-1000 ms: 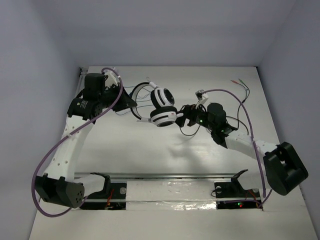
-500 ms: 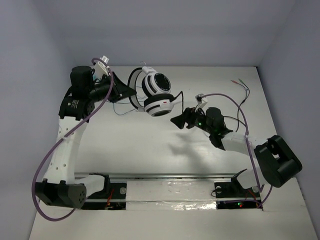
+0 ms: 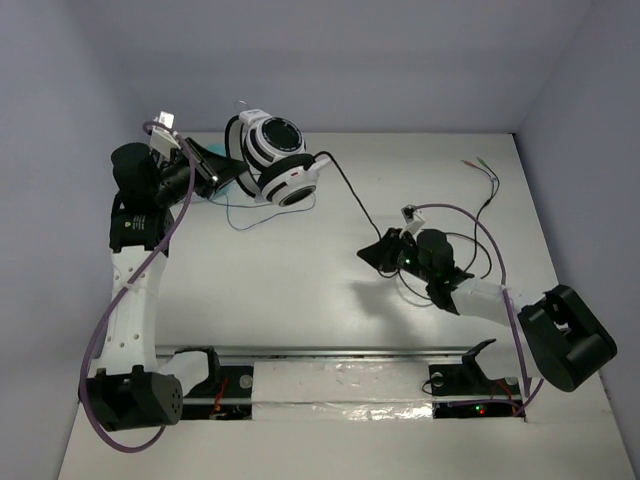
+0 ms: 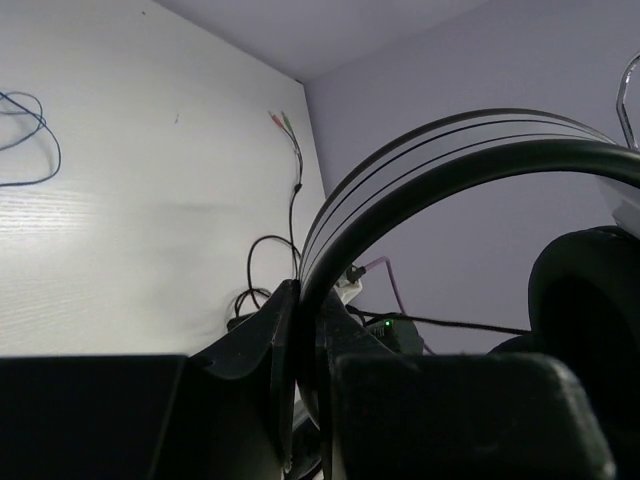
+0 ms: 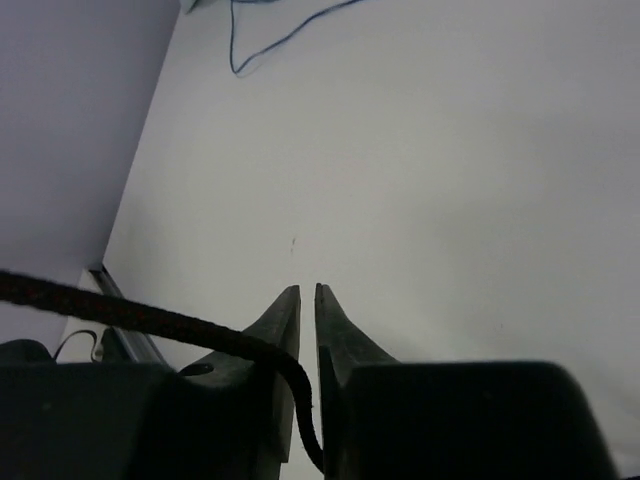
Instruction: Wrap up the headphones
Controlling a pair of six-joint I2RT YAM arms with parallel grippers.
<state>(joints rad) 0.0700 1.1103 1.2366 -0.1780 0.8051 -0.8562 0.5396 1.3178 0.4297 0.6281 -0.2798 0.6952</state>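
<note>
The headphones (image 3: pixel 280 160), white band with black-and-white striped cups, hang in the air at the back left. My left gripper (image 3: pixel 222 160) is shut on their band (image 4: pixel 430 170), which rises in an arc from between the jaws (image 4: pixel 300 290). Their thin black cable (image 3: pixel 345 190) runs taut from the cups down to my right gripper (image 3: pixel 372 255), low over the middle right of the table. In the right wrist view the jaws (image 5: pixel 308 290) stand almost together, and the cable (image 5: pixel 150 318) crosses the left finger and drops down between them.
A thin blue cable (image 3: pixel 240 215) loops on the table under the lifted headphones, with a bit of teal (image 3: pixel 240 187) beside it. Loose wires with coloured plugs (image 3: pixel 485 170) lie at the back right. Walls close in the table at the back and on both sides.
My left arm has carried the headphones up and towards the back left. My right gripper has gone from wide open to closed on the cable, which is now pulled taut.
</note>
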